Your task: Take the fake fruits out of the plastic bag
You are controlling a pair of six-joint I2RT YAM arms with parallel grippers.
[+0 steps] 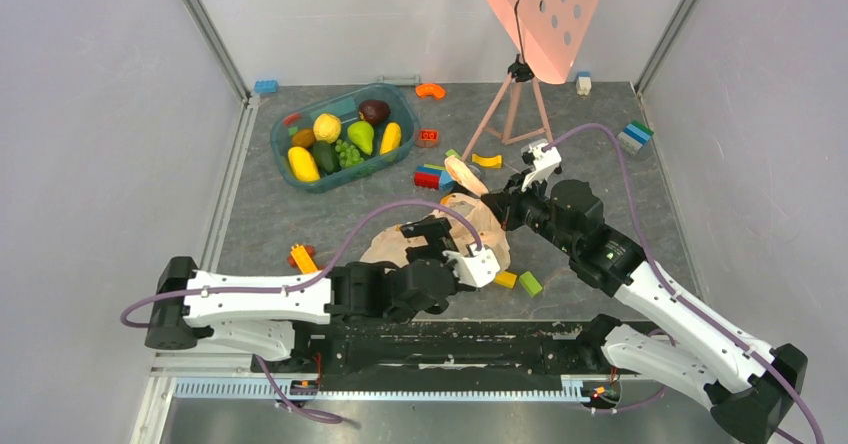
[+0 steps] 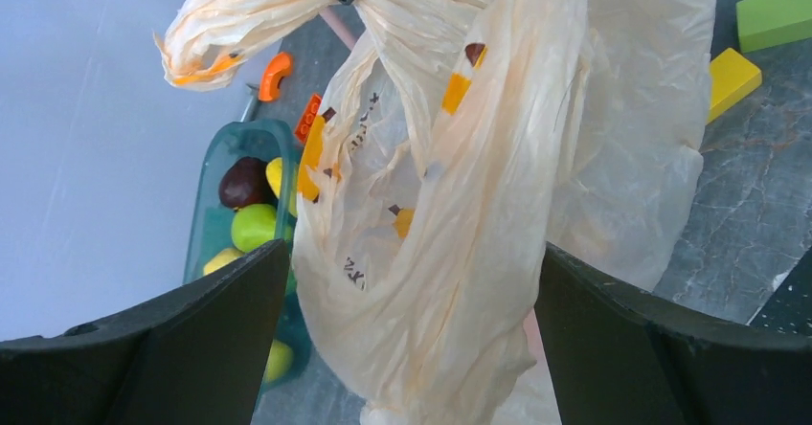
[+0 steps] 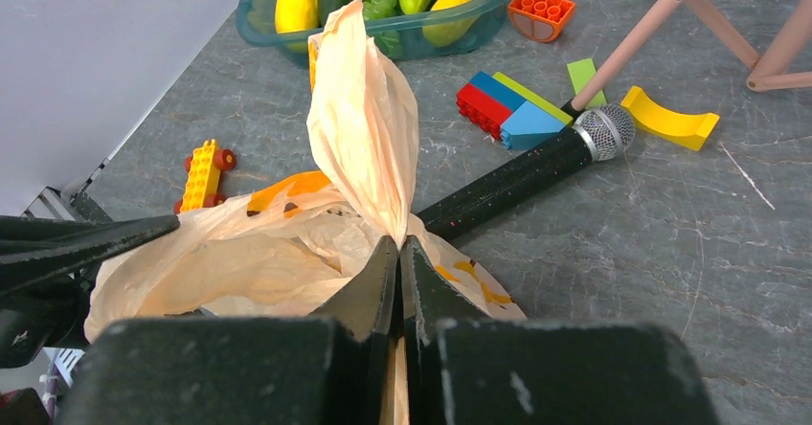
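The cream plastic bag (image 1: 487, 227) hangs crumpled between the two arms. My right gripper (image 3: 397, 250) is shut on a twisted handle of the bag (image 3: 362, 128) and holds it up; it shows in the top view (image 1: 495, 204). My left gripper (image 2: 412, 348) is open, its fingers (image 2: 191, 348) standing wide on either side of a hanging fold of the bag (image 2: 460, 205); in the top view (image 1: 425, 242) it sits at the bag's left side. The fake fruits (image 1: 340, 139) lie in a teal tub. No fruit shows inside the bag.
The teal tub (image 1: 283, 124) stands at the back left and also shows in the right wrist view (image 3: 251, 33). A black microphone (image 3: 527, 171) lies beside the bag. Toy blocks (image 1: 432, 176) are scattered around. A pink tripod stand (image 1: 515, 104) stands behind the bag.
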